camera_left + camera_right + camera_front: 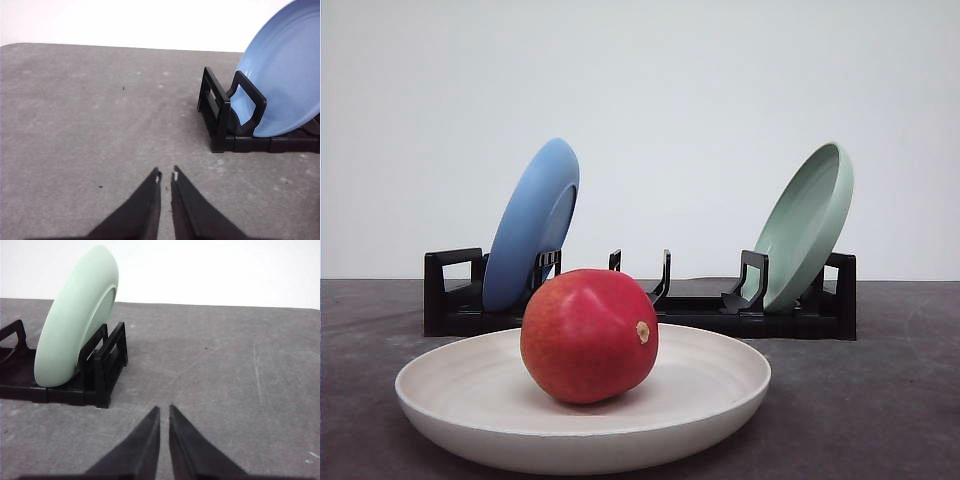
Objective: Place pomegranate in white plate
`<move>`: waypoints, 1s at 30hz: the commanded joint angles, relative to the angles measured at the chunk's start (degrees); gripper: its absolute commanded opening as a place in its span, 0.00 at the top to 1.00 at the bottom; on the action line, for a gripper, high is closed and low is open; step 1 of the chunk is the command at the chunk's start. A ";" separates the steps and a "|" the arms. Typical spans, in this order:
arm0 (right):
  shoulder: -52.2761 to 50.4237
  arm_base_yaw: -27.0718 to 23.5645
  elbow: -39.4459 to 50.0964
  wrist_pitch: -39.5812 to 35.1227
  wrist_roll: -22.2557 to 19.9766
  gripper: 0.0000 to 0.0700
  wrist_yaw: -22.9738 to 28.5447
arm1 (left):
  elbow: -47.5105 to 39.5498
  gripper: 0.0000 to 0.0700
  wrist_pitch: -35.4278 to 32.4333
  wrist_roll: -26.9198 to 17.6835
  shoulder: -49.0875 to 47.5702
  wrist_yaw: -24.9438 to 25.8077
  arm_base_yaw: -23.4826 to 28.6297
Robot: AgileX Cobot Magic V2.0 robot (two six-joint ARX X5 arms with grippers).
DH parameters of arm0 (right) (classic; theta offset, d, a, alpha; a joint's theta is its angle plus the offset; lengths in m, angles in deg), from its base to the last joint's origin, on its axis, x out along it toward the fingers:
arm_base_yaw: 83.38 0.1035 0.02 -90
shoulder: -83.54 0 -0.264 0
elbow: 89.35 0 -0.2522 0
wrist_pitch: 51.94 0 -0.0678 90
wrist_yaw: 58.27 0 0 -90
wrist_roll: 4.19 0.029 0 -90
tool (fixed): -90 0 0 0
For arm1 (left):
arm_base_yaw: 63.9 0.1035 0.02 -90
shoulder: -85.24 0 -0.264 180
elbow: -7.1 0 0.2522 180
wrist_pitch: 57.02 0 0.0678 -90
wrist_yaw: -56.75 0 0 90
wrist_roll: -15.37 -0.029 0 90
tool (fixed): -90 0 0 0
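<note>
A: Where's your fruit?

B: The pomegranate [588, 334] sits inside the white plate [450, 395], a bit left of its middle, stem nub facing right. The plate rim is near you, at the front edge of the table [880, 400].

A: What's behind it?

B: A black rack [790, 318] runs across the far side. The blue plate [532, 222] leans in its left end, the green plate [808, 225] in its right end; the middle slots are free.

A: Your grippers?

B: The left gripper [166, 176] has its tips nearly together, holding nothing, over bare table beside the rack's left end. The right gripper [164, 409] is the same, empty, beside the rack's right end. You've got bare tabletop around both.
</note>
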 commanded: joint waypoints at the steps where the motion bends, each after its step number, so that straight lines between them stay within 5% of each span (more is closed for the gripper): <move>1: -0.04 -0.07 0.24 -0.72 0.66 0.96 0.04 | -0.61 0.98 0.15 -0.78 -0.04 0.07 0.02; 30: -0.04 -0.07 0.24 -0.72 0.66 0.96 0.04 | -0.61 0.98 0.15 -0.79 -0.04 0.07 0.02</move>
